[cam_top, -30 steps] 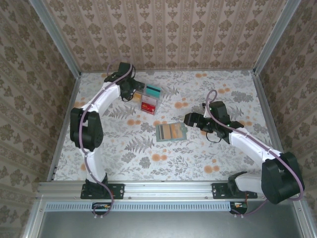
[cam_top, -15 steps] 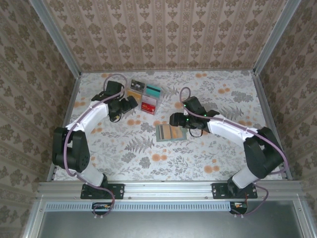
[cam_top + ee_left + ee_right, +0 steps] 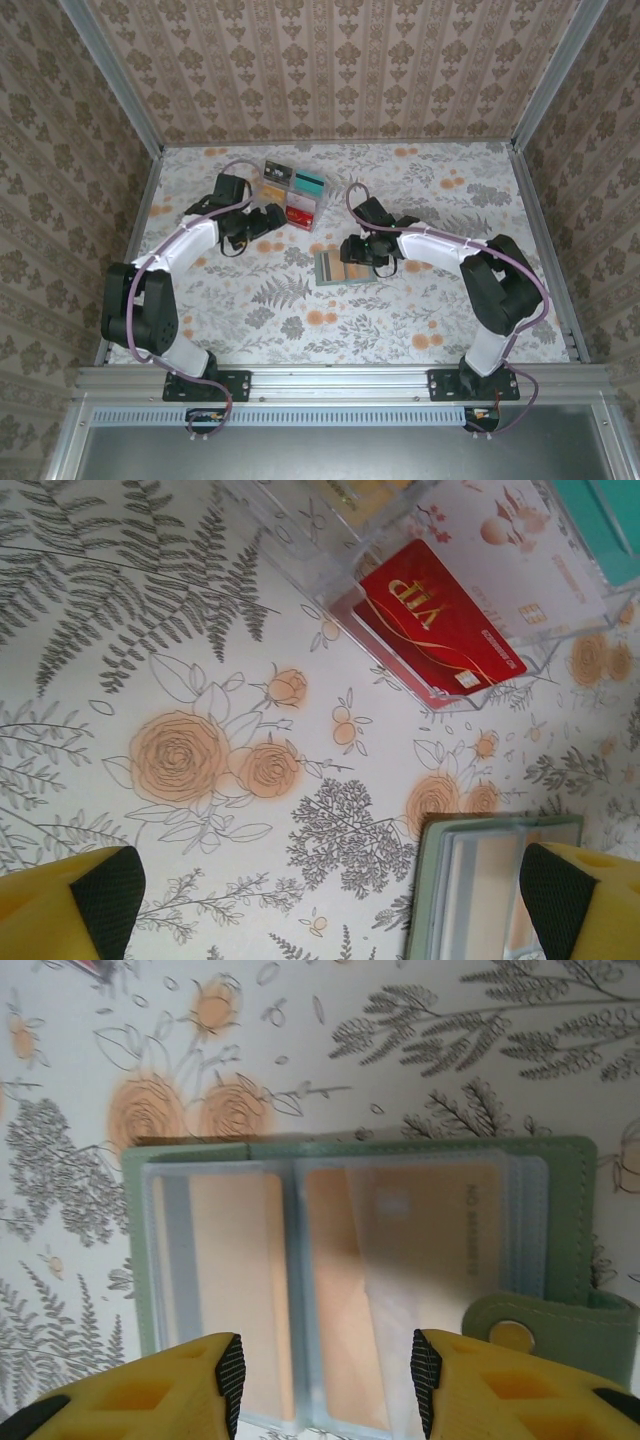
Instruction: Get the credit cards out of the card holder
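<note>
**While the wallet lies open, the right claw lines up on a card**

Since both tan-orange plastic credit cards [image 3: 235, 1280] sit fully inside their clear sleeves, I judge that no card has come out yet and this is the approach to the first one. The flat grey-green bifold card holder [image 3: 345, 266] lies spread open, lining upward, on the floral table [image 3: 420, 320]. The right gripper [image 3: 352, 250] hovers over the holder's far edge, jaws partly apart and holding nothing. The left gripper [image 3: 272, 218] hangs beyond the holder to its left, jaws spread wide and empty, beside a clear plastic compartment tray [image 3: 295, 197].

The next move probably calls for a fingertip on a card's exposed edge, with the holder kept from dragging.

The right wrist view makes out the sleeves, faint print on one card and a snap tab [image 3: 510, 1335], all of which the overhead view leaves as a tan blur. The left wrist view adds a red VIP card [image 3: 440, 620] in the tray.
</note>
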